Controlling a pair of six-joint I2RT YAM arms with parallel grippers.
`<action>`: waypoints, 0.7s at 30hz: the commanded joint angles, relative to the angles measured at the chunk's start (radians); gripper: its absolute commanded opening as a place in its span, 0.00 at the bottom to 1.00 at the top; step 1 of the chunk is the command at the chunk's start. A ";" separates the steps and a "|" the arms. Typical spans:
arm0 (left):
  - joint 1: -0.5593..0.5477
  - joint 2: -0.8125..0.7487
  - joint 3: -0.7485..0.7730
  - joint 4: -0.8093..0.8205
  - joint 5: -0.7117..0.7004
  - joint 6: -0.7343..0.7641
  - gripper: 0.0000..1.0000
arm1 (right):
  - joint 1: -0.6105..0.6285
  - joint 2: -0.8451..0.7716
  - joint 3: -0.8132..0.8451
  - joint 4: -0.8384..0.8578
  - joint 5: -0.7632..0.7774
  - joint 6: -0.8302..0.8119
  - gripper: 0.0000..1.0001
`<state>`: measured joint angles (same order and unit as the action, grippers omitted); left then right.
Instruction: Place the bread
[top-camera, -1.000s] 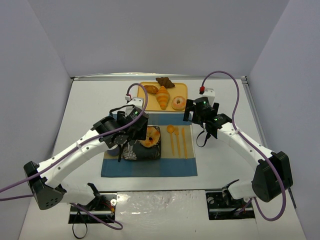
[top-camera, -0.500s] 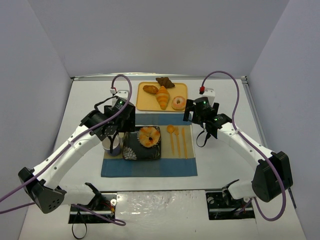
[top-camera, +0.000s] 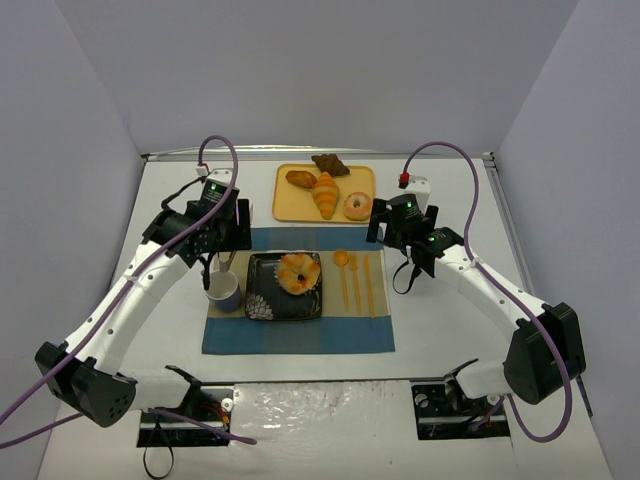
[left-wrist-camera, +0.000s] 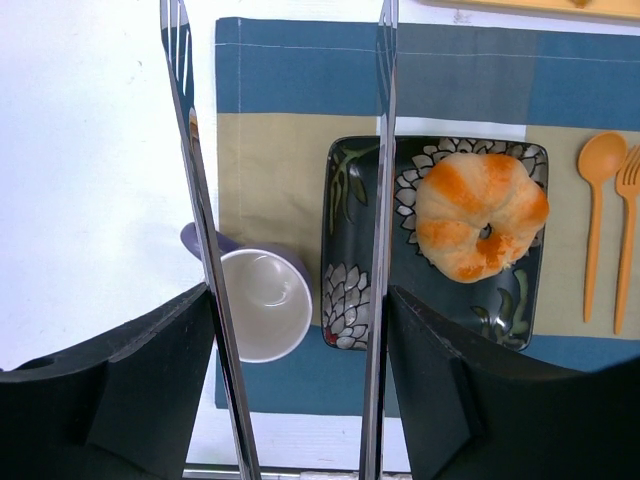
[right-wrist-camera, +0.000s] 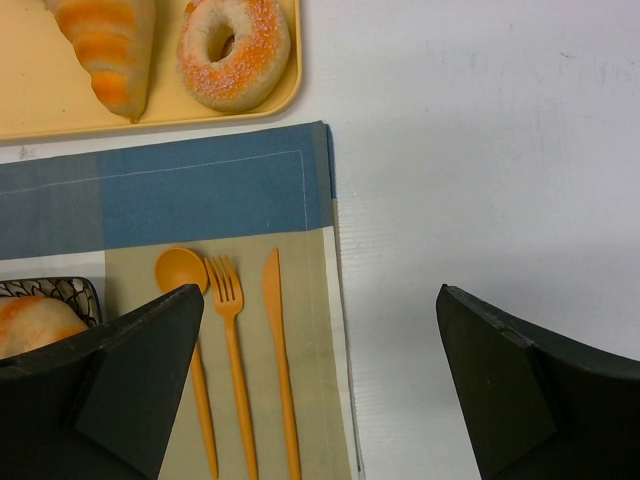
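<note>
- Bread (left-wrist-camera: 480, 215) sits on the dark flowered plate (left-wrist-camera: 340, 300), centre-right of the left wrist view. Placing looks done.
- Left gripper (left-wrist-camera: 282, 120): holding long metal tongs spread apart, nothing between them.
- Right gripper (right-wrist-camera: 320, 400): jaws wide, empty.
- Risk: the tongs hang over the purple cup (left-wrist-camera: 262, 300), just beside the plate. A low sweep could clip the cup, tip it, or jog the plate.

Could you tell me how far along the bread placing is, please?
Done: the bread lies on the dark plate. In hand: metal tongs; the left gripper holds them open and empty above the cup, the right gripper open near the cutlery. Left: seemingly nothing but pulling the arms away.
</note>
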<state>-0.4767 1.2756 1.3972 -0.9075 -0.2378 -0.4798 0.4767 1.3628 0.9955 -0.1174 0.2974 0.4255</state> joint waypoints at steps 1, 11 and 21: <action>0.052 -0.007 0.060 0.057 0.037 0.041 0.62 | -0.007 -0.033 0.040 0.036 0.003 -0.004 1.00; 0.140 0.010 0.040 0.091 0.088 0.061 0.62 | -0.006 -0.020 0.055 0.033 0.001 -0.005 1.00; 0.213 0.025 0.041 0.109 0.124 0.080 0.62 | -0.006 -0.018 0.061 0.032 -0.001 -0.007 1.00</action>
<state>-0.2988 1.3012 1.3968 -0.8548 -0.1310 -0.4228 0.4767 1.3628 1.0025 -0.1177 0.2970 0.4221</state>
